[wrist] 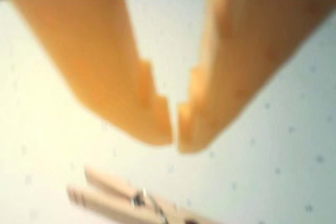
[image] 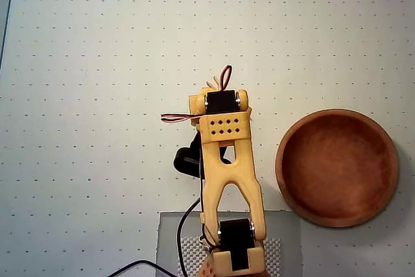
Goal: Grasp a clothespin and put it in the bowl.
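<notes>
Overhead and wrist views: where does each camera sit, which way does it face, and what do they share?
Overhead view: fixed above, facing straight down at the dotted table, the yellow arm and the empty bowl.
Wrist view: rides on the arm, facing down past the gripper, fingertips nearly touching, with the clothespin lying below.
Shared: the dotted table; the clothespin shows only its tips overhead.

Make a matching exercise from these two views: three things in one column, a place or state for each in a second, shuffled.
Things:
1. clothespin
2. bowl
3. gripper

Places or states:
A. empty, right of the arm in the overhead view
B. fingertips nearly touching, holding nothing
C. lying on the dotted mat, below the fingertips in the wrist view

Pairs: 1-C, 2-A, 3-B
</notes>
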Controlling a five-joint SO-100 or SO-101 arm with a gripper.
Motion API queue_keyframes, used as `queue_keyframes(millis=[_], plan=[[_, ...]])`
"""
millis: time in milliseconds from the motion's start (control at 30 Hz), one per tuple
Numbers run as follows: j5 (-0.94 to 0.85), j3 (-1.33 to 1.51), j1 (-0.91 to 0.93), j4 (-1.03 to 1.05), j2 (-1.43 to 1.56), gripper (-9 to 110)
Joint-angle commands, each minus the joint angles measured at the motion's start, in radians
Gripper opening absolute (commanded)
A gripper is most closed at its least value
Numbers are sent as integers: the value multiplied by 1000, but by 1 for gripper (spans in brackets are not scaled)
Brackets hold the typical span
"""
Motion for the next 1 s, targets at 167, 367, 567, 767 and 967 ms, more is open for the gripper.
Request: queue_keyframes(millis=[167, 367, 567, 767, 967], plan=[[-104, -123, 0, 98, -167, -2], [-118, -123, -3, 94, -206, -2], [-121, -132, -63, 91, -215, -2], [-121, -314, -71, 110, -304, -2], [-146, -606, -55, 212, -522, -2]])
